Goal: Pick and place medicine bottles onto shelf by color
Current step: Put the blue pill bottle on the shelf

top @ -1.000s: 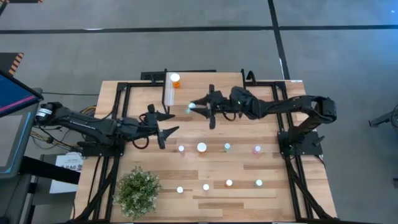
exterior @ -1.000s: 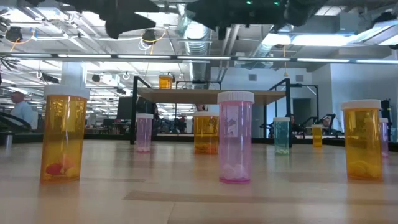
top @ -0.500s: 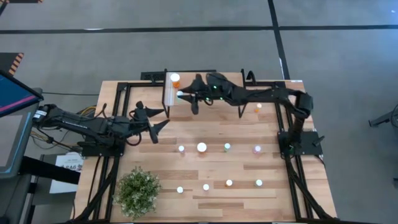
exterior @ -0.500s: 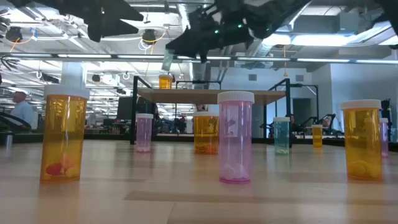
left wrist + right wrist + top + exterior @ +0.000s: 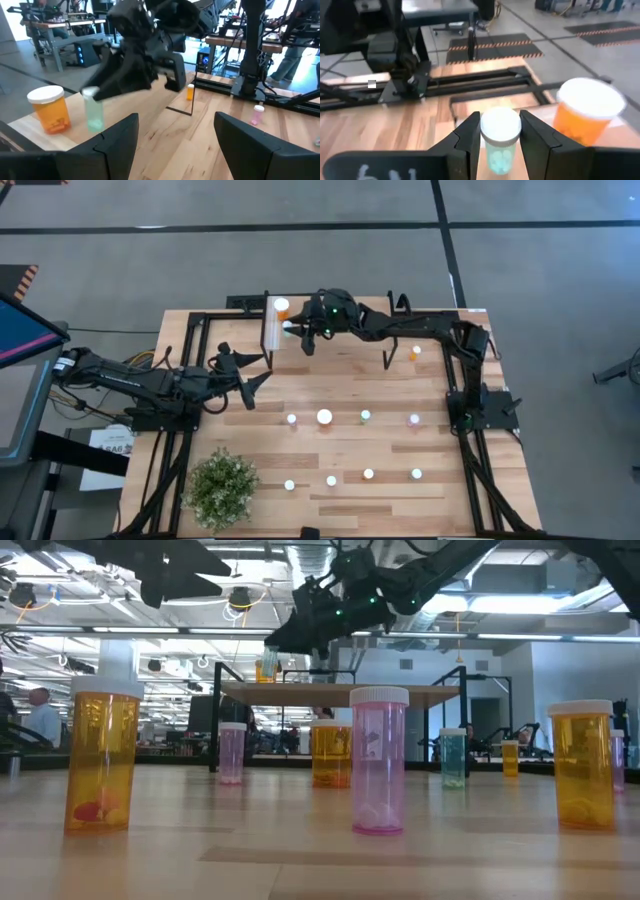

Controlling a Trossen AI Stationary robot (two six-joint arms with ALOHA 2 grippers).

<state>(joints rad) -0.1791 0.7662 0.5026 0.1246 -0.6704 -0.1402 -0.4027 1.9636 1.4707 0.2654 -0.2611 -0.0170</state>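
Note:
My right gripper (image 5: 294, 330) reaches over the shelf's left end, shut on a teal medicine bottle (image 5: 499, 141) with a white cap. Right beside it an orange bottle (image 5: 586, 114) stands on the shelf's wood top (image 5: 340, 694), next to the white end panel (image 5: 270, 330). My left gripper (image 5: 262, 372) hovers open and empty on the table's left, pointing at the shelf. Several more bottles stand in two rows on the table, among them a pink one (image 5: 378, 760) and an orange one (image 5: 100, 760). My right gripper pinches the teal bottle between its two fingers, at the upper body just under the white cap (image 5: 500, 126). The fingers come nearly level from the table's right side. The bottle hangs upright (image 5: 93, 111), its base close to the shelf top; whether it rests there I cannot tell.
A leafy potted plant (image 5: 221, 487) stands at the near left corner. A small orange bottle (image 5: 415, 351) stands on the table to the right, under the right arm. Black frame rails (image 5: 190, 340) run along the table's sides.
My right gripper has carried the teal bottle toward the table's left and far edge, sinking a little, to right beside the orange bottle on the shelf. My left gripper has drawn back toward the left edge, still open.

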